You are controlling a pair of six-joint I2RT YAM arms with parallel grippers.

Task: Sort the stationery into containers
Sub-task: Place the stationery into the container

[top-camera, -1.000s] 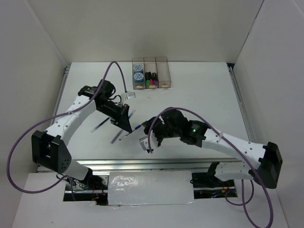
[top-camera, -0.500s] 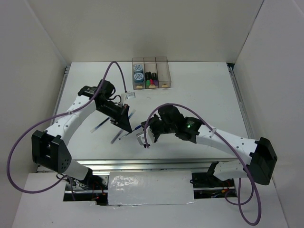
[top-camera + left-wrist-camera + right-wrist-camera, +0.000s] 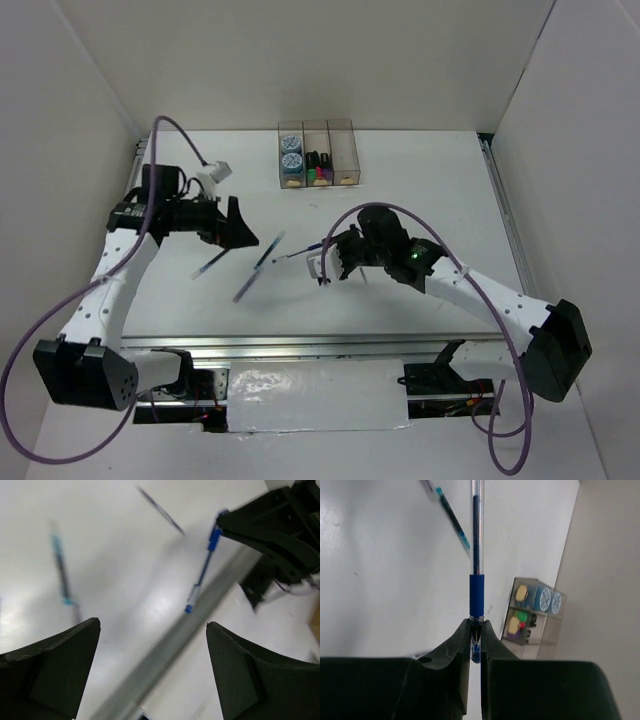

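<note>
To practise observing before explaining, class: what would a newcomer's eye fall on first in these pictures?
The right gripper stands out first, shut on a thin blue pen near the middle of the table. To its left, the left gripper hangs wide open near three loose pens. At the far edge sit the containers, with two tape rolls in the left box and highlighters in the middle one.

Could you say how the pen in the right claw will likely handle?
The pen looks thin and rigid, so probably won't bend. The right claw pinches only its end, so it may pivot. Its round barrel would likely roll.
</note>
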